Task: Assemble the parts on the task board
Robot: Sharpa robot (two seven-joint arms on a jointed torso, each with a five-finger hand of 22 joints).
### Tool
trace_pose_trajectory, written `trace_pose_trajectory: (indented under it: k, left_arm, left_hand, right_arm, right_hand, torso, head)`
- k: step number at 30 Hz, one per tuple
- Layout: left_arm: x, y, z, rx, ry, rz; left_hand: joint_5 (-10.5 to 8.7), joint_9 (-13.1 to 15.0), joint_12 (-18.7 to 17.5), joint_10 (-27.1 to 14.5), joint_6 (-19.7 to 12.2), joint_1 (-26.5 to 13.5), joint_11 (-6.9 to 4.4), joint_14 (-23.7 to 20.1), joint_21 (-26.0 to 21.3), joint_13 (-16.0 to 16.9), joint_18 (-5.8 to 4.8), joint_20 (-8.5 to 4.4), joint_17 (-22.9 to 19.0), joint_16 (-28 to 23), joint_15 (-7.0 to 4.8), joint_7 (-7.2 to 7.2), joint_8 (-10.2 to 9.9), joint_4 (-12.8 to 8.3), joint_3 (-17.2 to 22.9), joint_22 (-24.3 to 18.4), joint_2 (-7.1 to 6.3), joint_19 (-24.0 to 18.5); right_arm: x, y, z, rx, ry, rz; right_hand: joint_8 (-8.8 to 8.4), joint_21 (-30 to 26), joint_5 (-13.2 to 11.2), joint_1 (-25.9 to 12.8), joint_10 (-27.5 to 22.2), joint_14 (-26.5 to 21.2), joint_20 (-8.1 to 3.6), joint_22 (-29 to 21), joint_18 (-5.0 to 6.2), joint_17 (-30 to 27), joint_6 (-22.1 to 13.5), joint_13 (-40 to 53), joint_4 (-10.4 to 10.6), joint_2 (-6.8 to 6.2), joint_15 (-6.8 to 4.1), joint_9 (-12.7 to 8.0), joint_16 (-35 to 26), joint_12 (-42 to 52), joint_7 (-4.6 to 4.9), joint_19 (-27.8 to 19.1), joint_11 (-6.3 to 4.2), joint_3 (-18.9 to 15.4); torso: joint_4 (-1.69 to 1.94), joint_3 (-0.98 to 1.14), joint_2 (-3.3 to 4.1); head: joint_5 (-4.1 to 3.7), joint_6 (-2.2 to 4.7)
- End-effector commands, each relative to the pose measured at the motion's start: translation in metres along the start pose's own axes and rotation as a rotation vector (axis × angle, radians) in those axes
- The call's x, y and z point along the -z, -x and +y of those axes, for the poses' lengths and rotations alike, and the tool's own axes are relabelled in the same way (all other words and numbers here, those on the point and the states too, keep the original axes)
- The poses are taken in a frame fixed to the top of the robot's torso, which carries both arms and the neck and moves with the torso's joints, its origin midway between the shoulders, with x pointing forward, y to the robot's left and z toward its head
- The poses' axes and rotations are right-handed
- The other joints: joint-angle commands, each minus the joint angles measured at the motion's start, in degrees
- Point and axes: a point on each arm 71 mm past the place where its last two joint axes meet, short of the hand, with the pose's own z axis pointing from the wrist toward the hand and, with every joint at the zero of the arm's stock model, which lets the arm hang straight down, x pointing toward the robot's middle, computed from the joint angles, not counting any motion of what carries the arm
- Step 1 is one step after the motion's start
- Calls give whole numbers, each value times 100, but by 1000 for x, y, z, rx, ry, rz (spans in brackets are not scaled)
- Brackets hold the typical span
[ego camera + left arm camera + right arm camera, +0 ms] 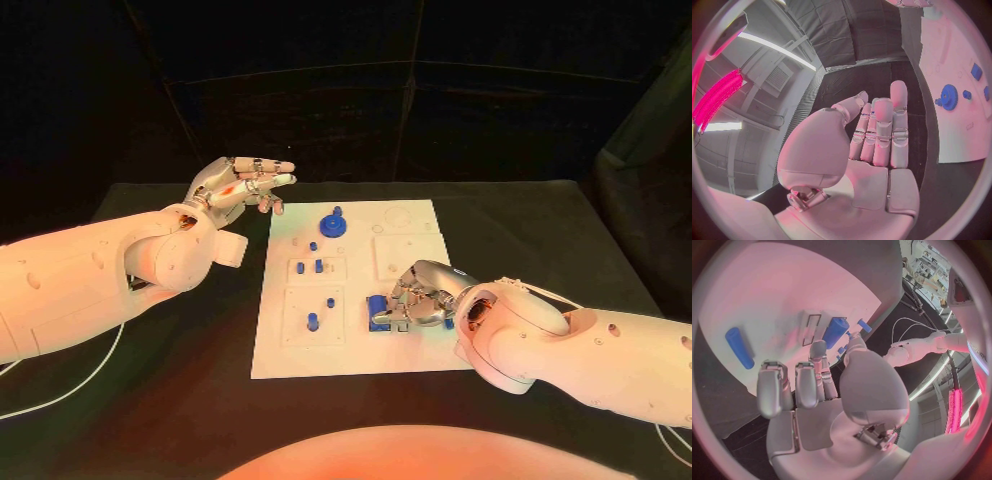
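The white board (361, 290) lies flat in the middle of the black table (577, 230), long side running near to far. The right hand (423, 296) hovers well above the board's near right part, fingers curled above a blue block (387, 310) seated there; fingertips are clear of it. In the right wrist view the right hand (826, 390) has its fingers (807, 385) bent over the pale board, a stubby blue cylinder (834, 332) just past the fingertips and a longer blue rod (740, 347) lying apart on the board. The left hand (242, 185) hangs above the table just off the board's far left corner, holding nothing, fingers extended and close together. The left wrist view shows the same hand (873, 150), palm flat and fingers straight side by side. A round blue gear (335, 224) with a short stem stands on the far part of the board, near the left hand but apart from it. Small blue pegs (310, 267) stand upright in shallow square recesses along the board's left half. Board surface is matte and smooth; parts look like moulded plastic; hands are metallic with segmented fingers.
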Motion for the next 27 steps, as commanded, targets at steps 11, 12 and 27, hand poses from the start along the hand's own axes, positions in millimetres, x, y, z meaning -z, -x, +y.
trace_pose_trajectory:
  k: [11,12,27]
  left_arm:
    - [0,0,-1,6,-5,7]
    - [0,0,-1,6,-5,7]
    - [0,0,-1,6,-3,7]
  left_hand:
    - [-19,-4,27,-38,-6,15,15,-42,-28,-8,78,4,-6,-21,-15,21,36,-28,-6,-7,23,-31]
    - [-19,-4,27,-38,-6,15,15,-42,-28,-8,78,4,-6,-21,-15,21,36,-28,-6,-7,23,-31]
    - [-19,-4,27,-38,-6,15,15,-42,-28,-8,78,4,-6,-21,-15,21,36,-28,-6,-7,23,-31]
  right_arm:
    - [3,4,3,68,49,-31]
    - [3,4,3,66,52,-33]
    - [28,26,-31,-29,47,-55]
  right_hand:
    - [161,45,86,786,248,273,-53,669,-33,70,72,343,-479,310,-24,152,-10,394,-58,52,-48,11]
    - [160,43,98,786,242,273,-53,666,-33,69,61,337,-487,301,-23,155,-11,385,-55,49,-46,-7]
    - [45,15,327,505,124,278,-14,640,-25,106,-239,246,-163,346,28,162,-9,229,20,25,19,-298]
  torso:
    - [-1,-2,-4]
    - [-5,-3,-6]
    - [1,-9,-9]
  head:
    - [-31,1]
    - [-28,1]
    - [-148,53]
